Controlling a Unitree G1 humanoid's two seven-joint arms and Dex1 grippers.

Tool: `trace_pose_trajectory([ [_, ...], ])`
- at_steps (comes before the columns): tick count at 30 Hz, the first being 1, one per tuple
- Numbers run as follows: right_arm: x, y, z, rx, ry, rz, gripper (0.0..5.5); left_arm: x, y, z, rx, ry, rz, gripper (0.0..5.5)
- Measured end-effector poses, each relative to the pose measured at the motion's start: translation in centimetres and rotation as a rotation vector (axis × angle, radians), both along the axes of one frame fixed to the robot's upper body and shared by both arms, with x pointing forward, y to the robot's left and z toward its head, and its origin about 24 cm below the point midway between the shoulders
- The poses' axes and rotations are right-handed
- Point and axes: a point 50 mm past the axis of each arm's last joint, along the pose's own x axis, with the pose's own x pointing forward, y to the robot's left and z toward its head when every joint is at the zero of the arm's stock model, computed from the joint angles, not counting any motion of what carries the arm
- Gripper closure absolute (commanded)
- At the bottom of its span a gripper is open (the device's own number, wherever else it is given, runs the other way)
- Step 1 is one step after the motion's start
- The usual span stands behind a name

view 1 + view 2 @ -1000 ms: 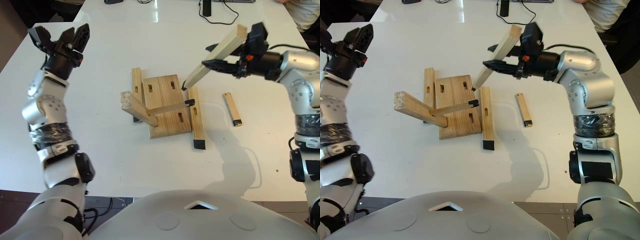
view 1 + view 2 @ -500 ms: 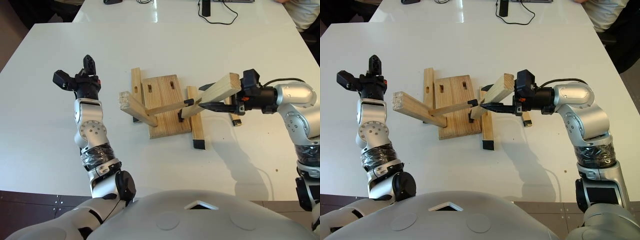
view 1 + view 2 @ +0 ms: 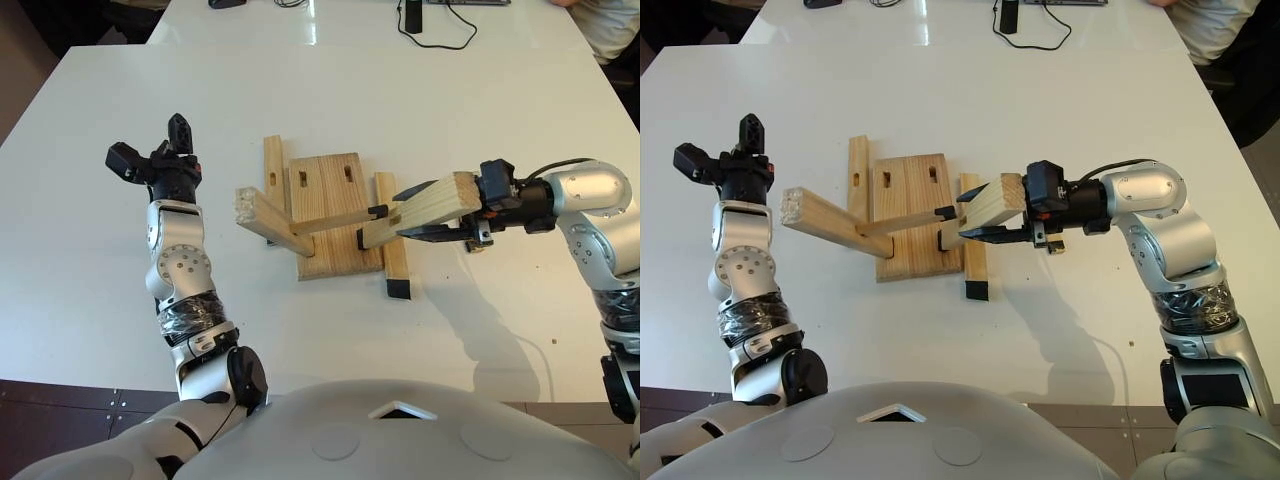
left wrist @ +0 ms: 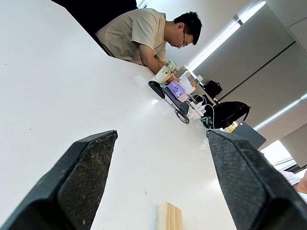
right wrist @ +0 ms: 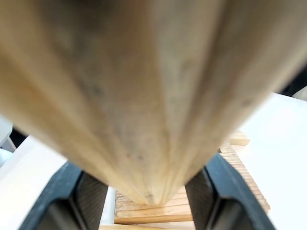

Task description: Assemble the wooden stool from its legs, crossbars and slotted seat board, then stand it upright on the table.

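The slotted seat board (image 3: 330, 180) lies flat mid-table. One leg (image 3: 268, 220) stands slanted in it, and a crossbar (image 3: 335, 216) runs from that leg toward the right. My right gripper (image 3: 425, 213) is shut on another leg (image 3: 990, 203), held low and tilted. The lower end of this leg is at the board's near right corner, close to the crossbar's black tip (image 3: 379, 211). In the right wrist view the held leg (image 5: 144, 96) hides most of the board (image 5: 240, 211). My left gripper (image 3: 150, 150) is open, raised left of the board, its pads (image 4: 86, 182) wide apart.
A loose leg (image 3: 272, 165) lies along the board's left side and another (image 3: 395, 255) along its right. A short crossbar (image 3: 1052, 243) lies behind my right gripper. A black device with a cable (image 3: 412, 15) sits at the table's far edge.
My right gripper has brought the leg nearer and slightly down, from the board's far right corner to its near right corner, beside the crossbar's tip. The left arm has swung in closer to the board.
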Motion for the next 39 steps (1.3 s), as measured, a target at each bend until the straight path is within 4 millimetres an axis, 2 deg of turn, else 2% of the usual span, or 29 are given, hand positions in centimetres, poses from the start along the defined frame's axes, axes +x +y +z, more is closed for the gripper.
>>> trace_pose_trajectory([
  [7,1.1,0.4,-0.3,-0.003,0.013,-0.024,3.47,0.1,-1.0,1.2,0.031,-0.040,-0.044,2.04],
  [10,1.5,1.1,-0.4,-0.012,0.009,-0.030,3.47,0.1,-3.0,4.5,0.133,-0.168,-0.204,2.04],
  [13,1.6,1.5,-0.3,-0.023,0.020,-0.023,3.47,-1.3,-5.2,7.9,0.234,-0.334,-0.446,2.04],
  [17,2.0,1.6,-0.2,-0.038,0.043,-0.027,3.47,-3.6,-5.6,9.8,0.317,-0.426,-0.617,2.04],
  [22,3.2,1.9,-0.3,-0.090,0.083,-0.019,3.47,-6.2,-7.6,13.6,0.520,-0.594,-0.828,2.04],
  [26,3.9,2.0,-0.1,-0.103,0.086,-0.006,3.47,-6.9,-9.0,14.1,0.691,-0.584,-0.929,2.04],
  [29,4.1,2.0,-0.1,-0.106,0.085,-0.012,3.47,-7.2,-10.1,13.2,0.909,-0.479,-0.989,2.04],
  [33,4.2,2.0,-0.1,-0.110,0.083,-0.015,3.47,-7.5,-11.0,12.8,1.110,-0.440,-0.987,2.04],
  [36,4.2,2.0,-0.2,-0.106,0.083,-0.023,3.47,-7.2,-12.3,12.9,1.097,-0.451,-0.997,2.04],
  [39,4.5,2.5,-0.4,-0.094,0.070,-0.078,3.47,-6.6,-13.9,14.6,0.976,-0.534,-0.915,2.04],
])
